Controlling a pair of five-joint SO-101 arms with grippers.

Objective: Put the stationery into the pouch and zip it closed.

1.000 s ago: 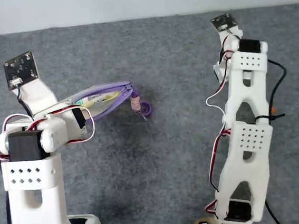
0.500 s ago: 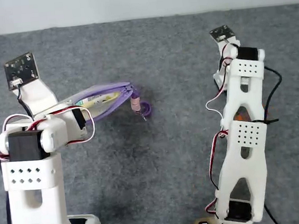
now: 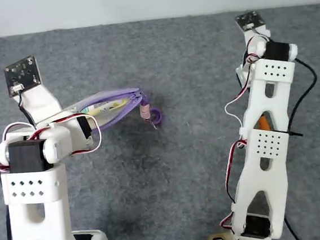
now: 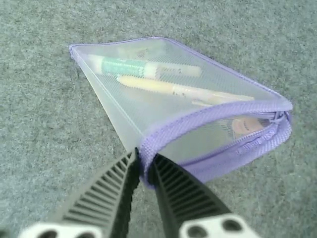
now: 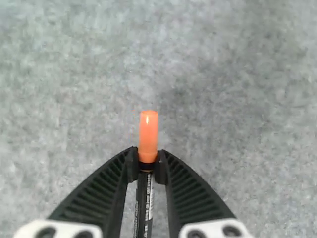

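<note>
Left pincer (image 4: 142,159) we saw clamped on translucent purple-trimmed mesh pouch (image 4: 148,106) rim, scene left; right pincer (image 5: 147,159) clamped on orange-capped black pen (image 5: 148,130).

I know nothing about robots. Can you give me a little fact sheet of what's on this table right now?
surface: grey mat
pouch: clear, purple-trimmed, lying on the mat, mouth open
inside pouch: green-and-white pen, yellow pen
left gripper: shut on the pouch's purple edge
right gripper: shut on an orange-capped pen, apart from the pouch
</note>
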